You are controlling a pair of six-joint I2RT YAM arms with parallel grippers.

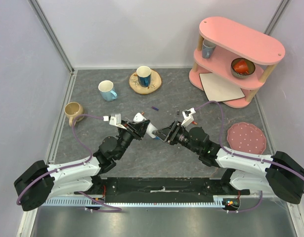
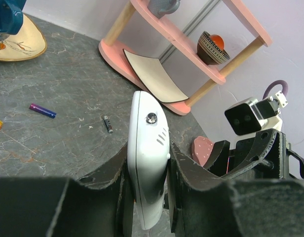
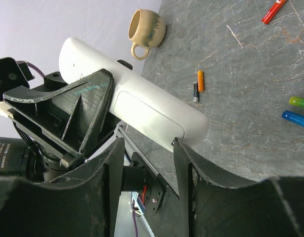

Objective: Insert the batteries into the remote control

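The white remote control (image 1: pixel 151 130) is held off the table in my left gripper (image 1: pixel 140 127), which is shut on it; in the left wrist view the remote (image 2: pixel 148 133) stands between the fingers (image 2: pixel 184 168), back facing a finger. My right gripper (image 1: pixel 162 134) is open, facing the remote's free end; in the right wrist view the remote (image 3: pixel 137 101) lies across just beyond the gripper (image 3: pixel 147 144), one fingertip (image 3: pixel 177 144) at its edge. Batteries lie on the table: purple (image 2: pixel 42 110), dark (image 2: pixel 108 123), orange (image 3: pixel 200 80), green (image 3: pixel 300 102), blue (image 3: pixel 296 119), red (image 3: pixel 274 12).
A pink shelf (image 1: pixel 236 54) with a bowl and a cup stands at the back right. A pink plate (image 1: pixel 246 137) lies at the right. A beige mug (image 1: pixel 72 111), a pale blue mug (image 1: pixel 107 90) and a cup on a saucer (image 1: pixel 144 76) stand at the left and back.
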